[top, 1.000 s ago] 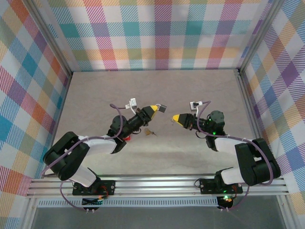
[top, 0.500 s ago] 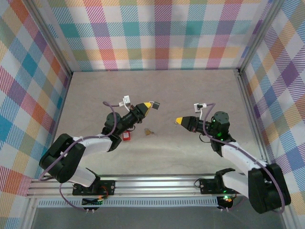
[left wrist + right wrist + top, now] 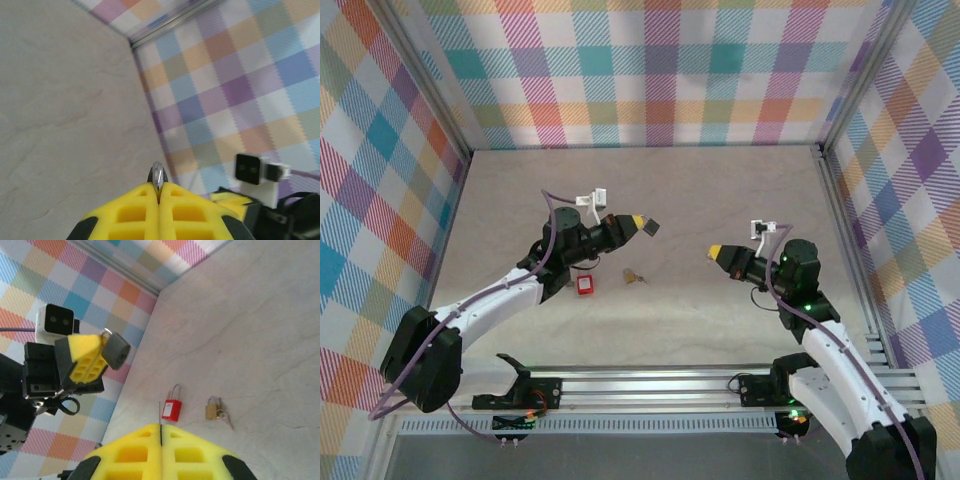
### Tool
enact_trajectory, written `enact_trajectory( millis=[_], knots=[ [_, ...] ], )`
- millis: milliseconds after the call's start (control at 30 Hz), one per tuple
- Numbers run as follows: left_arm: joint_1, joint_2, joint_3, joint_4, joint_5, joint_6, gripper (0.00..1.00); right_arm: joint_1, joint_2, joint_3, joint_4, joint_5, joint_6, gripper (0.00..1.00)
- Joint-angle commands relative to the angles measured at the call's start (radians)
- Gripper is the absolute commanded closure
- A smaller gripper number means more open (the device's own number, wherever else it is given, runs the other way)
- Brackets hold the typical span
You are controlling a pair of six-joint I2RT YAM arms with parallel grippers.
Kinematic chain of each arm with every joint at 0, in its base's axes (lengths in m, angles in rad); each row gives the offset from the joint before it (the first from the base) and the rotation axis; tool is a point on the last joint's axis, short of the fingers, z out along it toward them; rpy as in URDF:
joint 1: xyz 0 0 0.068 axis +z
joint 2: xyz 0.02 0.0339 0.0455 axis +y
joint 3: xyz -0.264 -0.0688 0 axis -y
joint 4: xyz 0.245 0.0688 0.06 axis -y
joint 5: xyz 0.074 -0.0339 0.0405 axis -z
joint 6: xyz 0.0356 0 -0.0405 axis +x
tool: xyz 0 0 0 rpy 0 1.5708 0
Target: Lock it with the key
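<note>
Padlocks, three: grey padlock clamped in left gripper, red padlock and brass padlock on table; right gripper clenched.

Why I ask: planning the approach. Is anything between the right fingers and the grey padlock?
Nothing visible: open air separates the right fingers from the grey padlock in the left fingers; the red padlock and brass padlock lie on the table.

Beige mottled table, red padlock and brass padlock lying near each other
</note>
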Motion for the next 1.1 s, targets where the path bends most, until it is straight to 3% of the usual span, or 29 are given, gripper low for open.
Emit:
enact_trajectory(
  millis=[0, 200, 567, 1067],
  knots=[
    [-0.018, 0.027, 0.051, -0.121, 0.025, 0.075, 1.00, -0.011, -0.064, 0.042, -0.128, 0.120, -0.059, 1.00],
    [-0.046, 0.090, 0.111, -0.188, 0.029, 0.107, 1.00, -0.014, -0.158, 0.042, -0.215, 0.236, -0.082, 1.00],
    [-0.106, 0.199, 0.195, -0.226, 0.020, 0.126, 1.00, -0.019, -0.223, 0.024, -0.265, 0.325, -0.084, 1.00],
    [-0.167, 0.327, 0.253, -0.219, 0.011, 0.124, 1.00, -0.022, -0.232, 0.008, -0.267, 0.325, -0.082, 1.00]
  ],
)
